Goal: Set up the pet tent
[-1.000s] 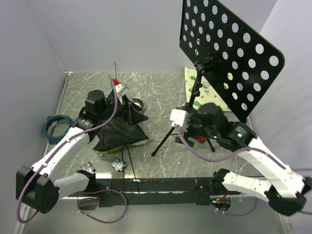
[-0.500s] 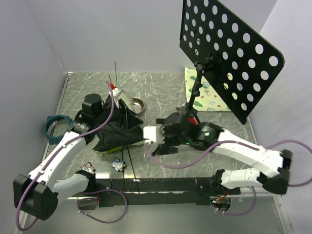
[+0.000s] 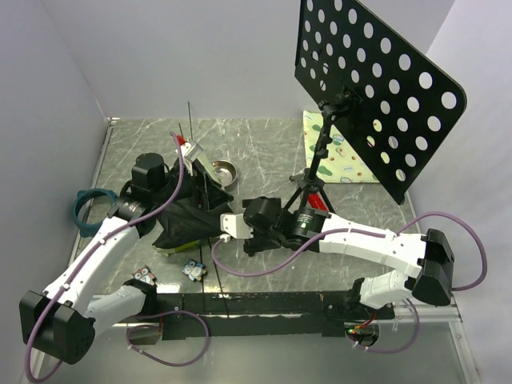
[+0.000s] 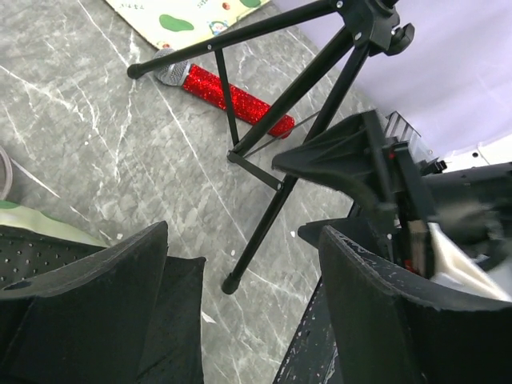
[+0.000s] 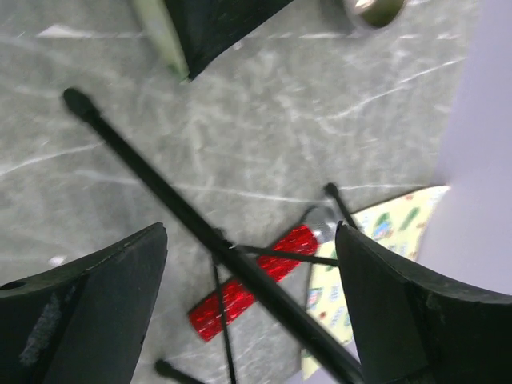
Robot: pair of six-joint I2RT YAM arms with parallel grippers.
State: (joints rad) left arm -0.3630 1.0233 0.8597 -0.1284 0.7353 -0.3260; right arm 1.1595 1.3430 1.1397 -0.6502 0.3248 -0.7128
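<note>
Marble tbl (image 3: pixel 264 152), pet tent (image 3: pixel 194 220) crumpled nr bowl (image 3: pixel 223 170)

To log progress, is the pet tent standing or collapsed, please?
Collapsed: the pet tent is a bunched black fabric heap with a lime edge, no dome.

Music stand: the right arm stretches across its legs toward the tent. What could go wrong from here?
The right arm lies over the music stand's tripod; a leg crosses before the open right gripper, so a sweep could topple the stand. The pet tent lies beside a steel bowl, which tugging may shove.
</note>
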